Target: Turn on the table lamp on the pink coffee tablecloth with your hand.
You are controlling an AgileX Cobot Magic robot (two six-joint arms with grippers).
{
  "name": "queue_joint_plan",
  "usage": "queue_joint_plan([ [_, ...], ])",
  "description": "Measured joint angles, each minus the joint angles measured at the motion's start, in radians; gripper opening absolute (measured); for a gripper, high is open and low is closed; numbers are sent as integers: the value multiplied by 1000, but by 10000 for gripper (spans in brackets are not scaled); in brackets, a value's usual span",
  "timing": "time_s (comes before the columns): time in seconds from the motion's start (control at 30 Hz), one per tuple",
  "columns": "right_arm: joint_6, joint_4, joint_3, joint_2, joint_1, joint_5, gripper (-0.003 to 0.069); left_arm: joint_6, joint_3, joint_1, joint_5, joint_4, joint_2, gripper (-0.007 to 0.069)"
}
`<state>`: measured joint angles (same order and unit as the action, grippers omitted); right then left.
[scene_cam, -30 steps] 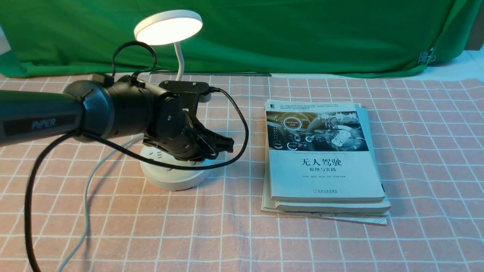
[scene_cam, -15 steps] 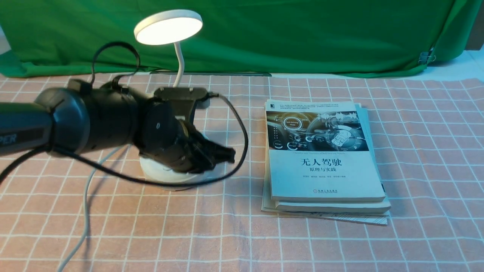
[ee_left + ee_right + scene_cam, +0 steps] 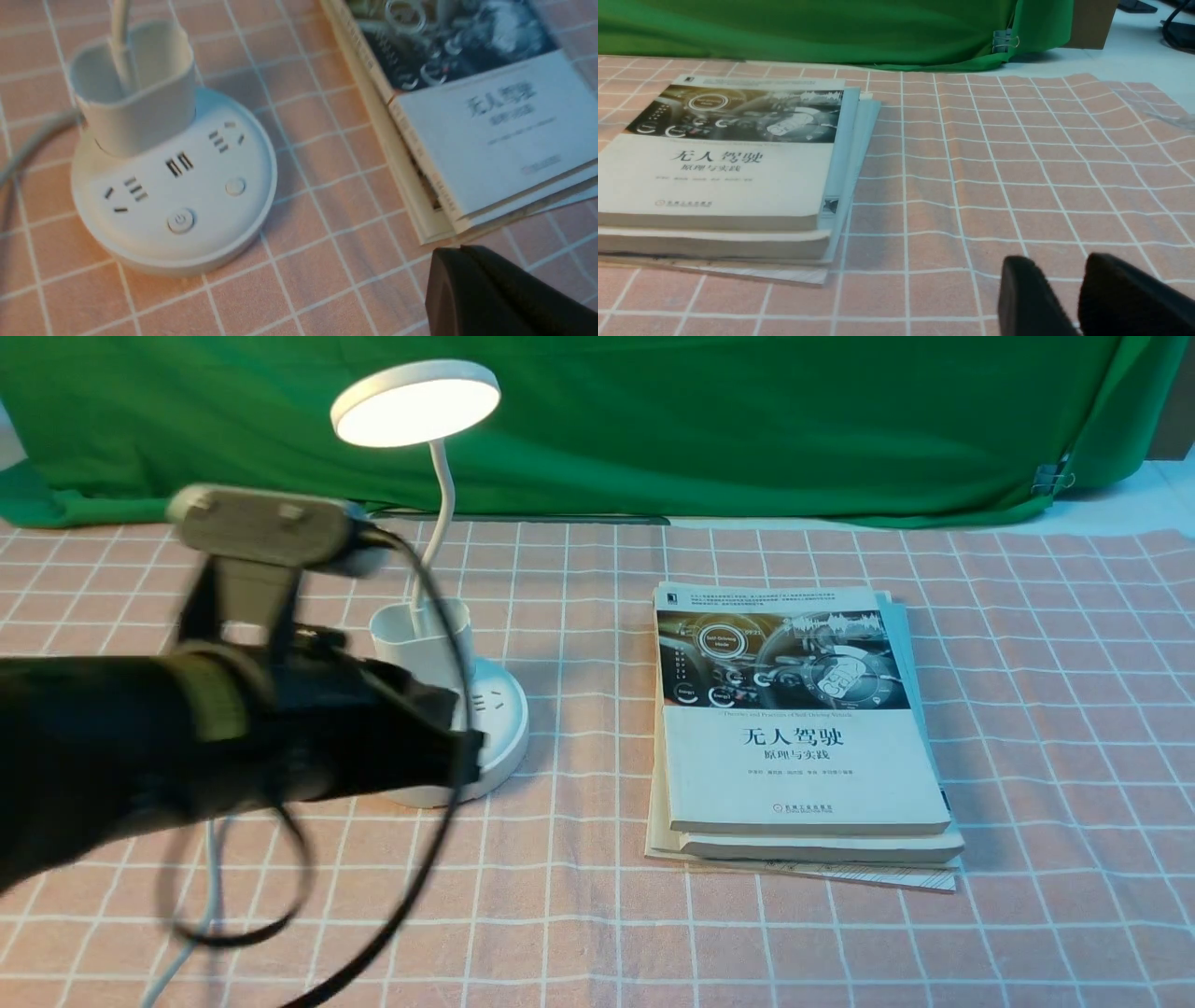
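The hand (image 3: 458, 256) is being held with jaws together and empty, just beside the table lamp (image 3: 495, 709) — which is being seen lit on the pink coffee tablecloth (image 3: 840, 943). A black cable (image 3: 446, 616) is being held clear of the lamp's cup (image 3: 411, 639); a snag is to be avoided — the lamp tipped, or its button (image 3: 181, 220) pressed again.

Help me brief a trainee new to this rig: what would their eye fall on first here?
The white plastic table lamp with its flat round disc head glowing, at rear left against the green backdrop cloth. Then the blurred black left gripper on its dark arm, filling the front view's lower left, and the stack of white-covered books right of the lamp on the pink checked tablecloth.
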<state>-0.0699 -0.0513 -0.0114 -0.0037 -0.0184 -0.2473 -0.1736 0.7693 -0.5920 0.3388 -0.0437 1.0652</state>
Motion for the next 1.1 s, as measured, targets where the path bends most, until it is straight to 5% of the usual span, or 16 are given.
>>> queue_joint_plan([
  [0.47, 0, 0, 0, 0, 0, 0, 241, 58, -292, 0, -80, 44, -650, 0],
  [1.1, 0, 0, 0, 0, 0, 0, 241, 129, -324, 0, -147, 115, -711, 0],
])
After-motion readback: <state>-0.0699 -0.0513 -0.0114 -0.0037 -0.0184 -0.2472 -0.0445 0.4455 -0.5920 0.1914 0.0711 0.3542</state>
